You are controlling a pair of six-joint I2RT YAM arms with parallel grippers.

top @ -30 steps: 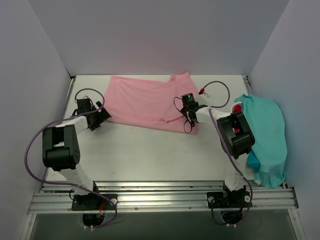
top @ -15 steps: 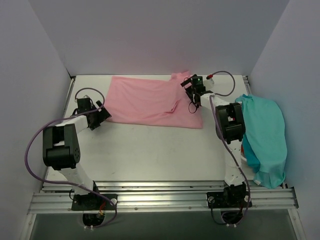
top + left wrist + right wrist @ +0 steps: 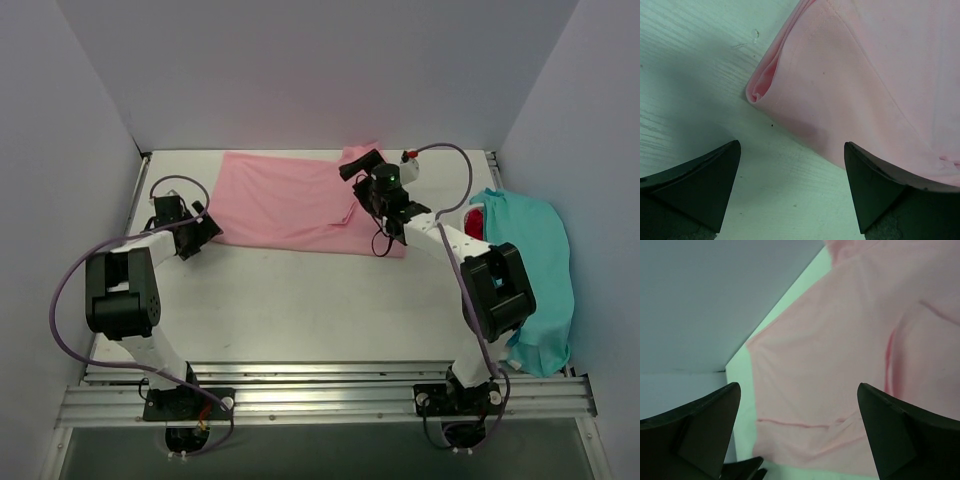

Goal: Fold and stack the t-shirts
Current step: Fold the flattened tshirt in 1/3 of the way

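I am looking down on a pale table (image 3: 300,300) boxed in by plain walls (image 3: 300,70), with my two arms bolted at the near edge. The largest item is the pink t-shirt (image 3: 280,200), lying flat across the far half of the table, partly folded, with a flap doubled over near its right end. At the right side sits a heap topped by the teal t-shirt (image 3: 535,260), with a bit of red shirt (image 3: 474,218) peeking out beneath its far corner; the right arm's elbow stands just beside this heap. The right gripper (image 3: 355,166) hangs above the pink shirt's right end, jaws spread wide and holding nothing; its wrist view shows pink cloth, a strip of bare table and the wall. The left gripper (image 3: 790,185) sits low at the shirt's near-left corner, jaws also spread and empty, with the doubled corner (image 3: 760,90) just ahead of them. I judge the fold is only part done. The main risk is at that corner: if the left jaws close on the top layer alone, lifting would peel the fold open. A one-sided pull could also drag the whole shirt askew, and a wide swing of the right elbow could nudge the heap.
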